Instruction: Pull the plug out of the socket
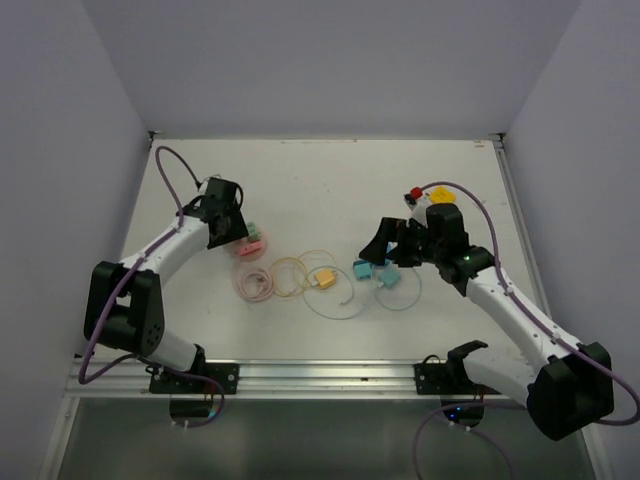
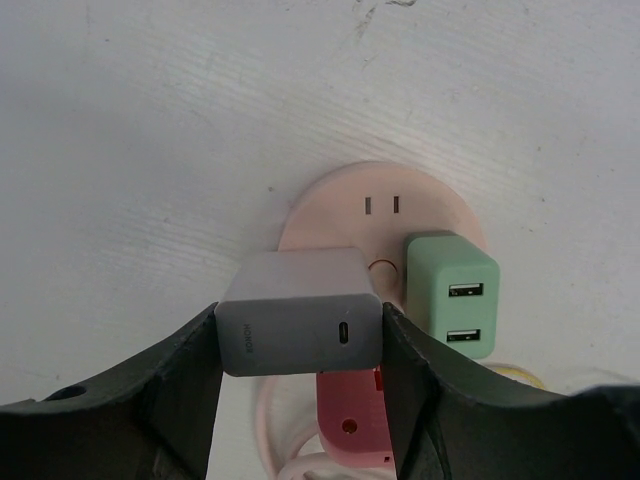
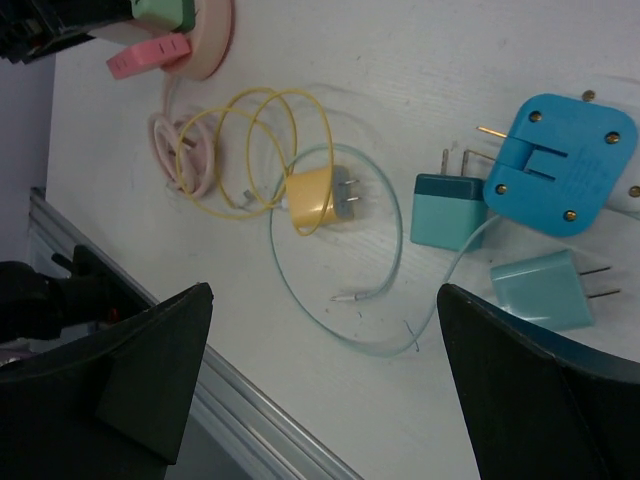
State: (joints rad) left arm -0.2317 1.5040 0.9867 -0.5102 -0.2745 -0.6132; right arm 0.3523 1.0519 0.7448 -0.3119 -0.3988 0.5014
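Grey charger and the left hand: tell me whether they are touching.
Touching. The left wrist view shows the left hand closed on the grey charger, its fingers flush against both sides with no gap.

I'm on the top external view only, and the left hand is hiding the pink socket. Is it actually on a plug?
Observer: Yes. The left wrist view shows the left hand with its fingers against both sides of a grey rectangular plastic charger, which is seated in the round pink socket hub.
Operator: Anything crowding it?
Observer: A mint-green two-port USB charger is plugged in right beside it, very close to the finger on that side.
Operator: And the right hand?
Observer: In its wrist view the right hand has its fingers wide apart above the white table, with nothing held between them.
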